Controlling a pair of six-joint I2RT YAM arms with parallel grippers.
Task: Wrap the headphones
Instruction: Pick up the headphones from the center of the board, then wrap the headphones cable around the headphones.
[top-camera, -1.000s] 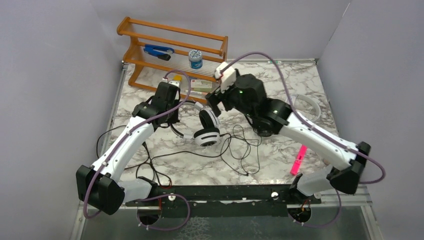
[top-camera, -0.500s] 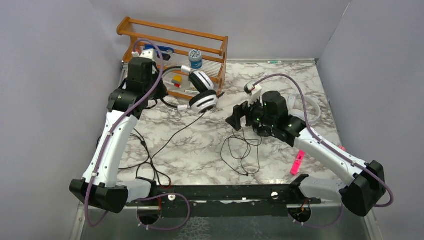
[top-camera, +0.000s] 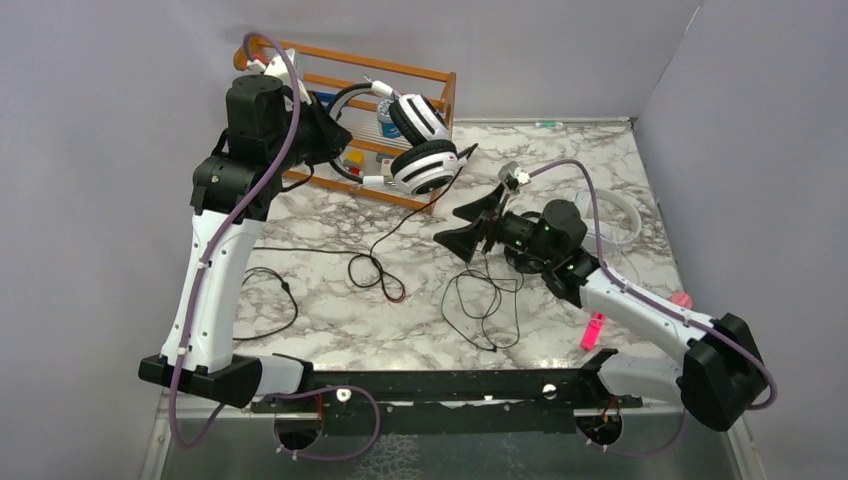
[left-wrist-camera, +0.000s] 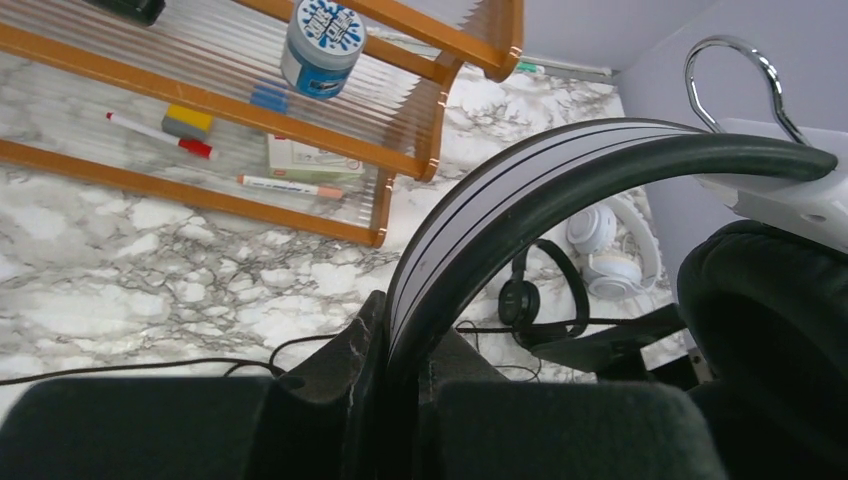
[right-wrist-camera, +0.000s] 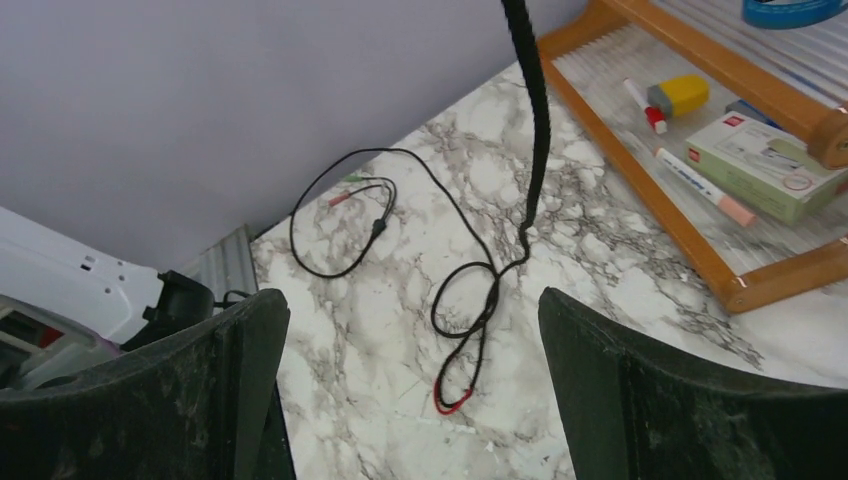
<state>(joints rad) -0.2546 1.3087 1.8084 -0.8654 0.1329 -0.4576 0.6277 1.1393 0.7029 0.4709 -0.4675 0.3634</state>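
I am looking down on a marble counter (top-camera: 600, 160) with both arms reaching away from me. The left arm is standing tall at the far left. Its left hand (top-camera: 322, 132) is pinching the headband of the white headphones with black ear pads (top-camera: 422, 150), holding them in the air in front of a wooden rack (top-camera: 425, 78) by the back wall. In the left wrist view the band is running straight between the two fingers (left-wrist-camera: 340, 360), which are pressing on it from both sides. The ear cups are hanging to the right of the hand. The black cord (top-camera: 400, 230) is trailing down from them to the counter, making a small loop with a red section (right-wrist-camera: 452, 400), then curling away toward the left edge.

The right hand (top-camera: 464, 222) is hovering well above the middle of the counter. It is pointing left toward that cord, with its fingers spread wide and nothing between them.

The black headphones (left-wrist-camera: 540, 292) are lying on the counter just beside the right arm. The all-white headphones (top-camera: 622, 212) are lying at the right side, just beyond the black pair. A loose tangle of thin cord (top-camera: 482, 300) is lying nearer to me, below the right hand. It probably belongs to the black pair, though I cannot trace it for certain.
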